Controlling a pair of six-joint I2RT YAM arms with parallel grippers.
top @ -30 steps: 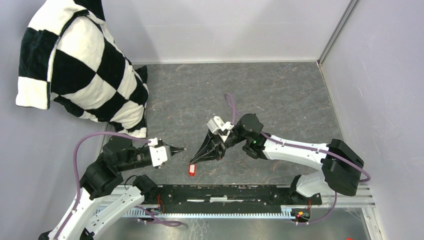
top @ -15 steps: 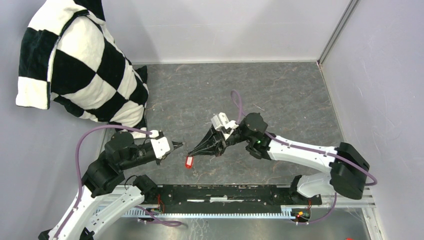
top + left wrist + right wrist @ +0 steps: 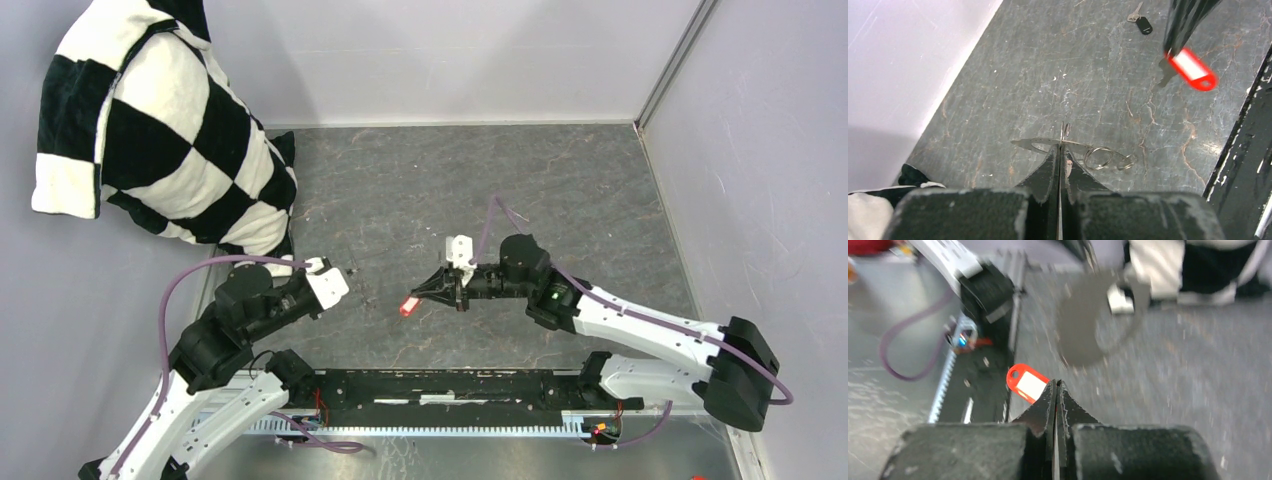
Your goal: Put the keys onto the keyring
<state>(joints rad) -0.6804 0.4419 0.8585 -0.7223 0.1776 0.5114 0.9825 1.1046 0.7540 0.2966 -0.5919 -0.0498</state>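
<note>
Left pincer: the left pincer (image 3: 1060,148) was pressed together on a thin wire of the keyring (image 3: 1064,130), which it held well above the surface (image 3: 1073,60), left of the middle.
Right pincer: the right pincer (image 3: 1056,386) was pinched shut on the red-tagged key (image 3: 1193,70). The key hung clear of the surface, near the keyring but apart from it.
Black-headed key: the black-headed key (image 3: 1143,24) lay flat, ungripped, farther toward the far edge.
Step in hand: probably moving the red-tagged key away from the keyring. No key sat on the ring yet.
Next move: likely lining the key's hole up with the wire end while the left side kept the ring steady. The gap looked narrow, so small, slow corrections would be needed.
</note>
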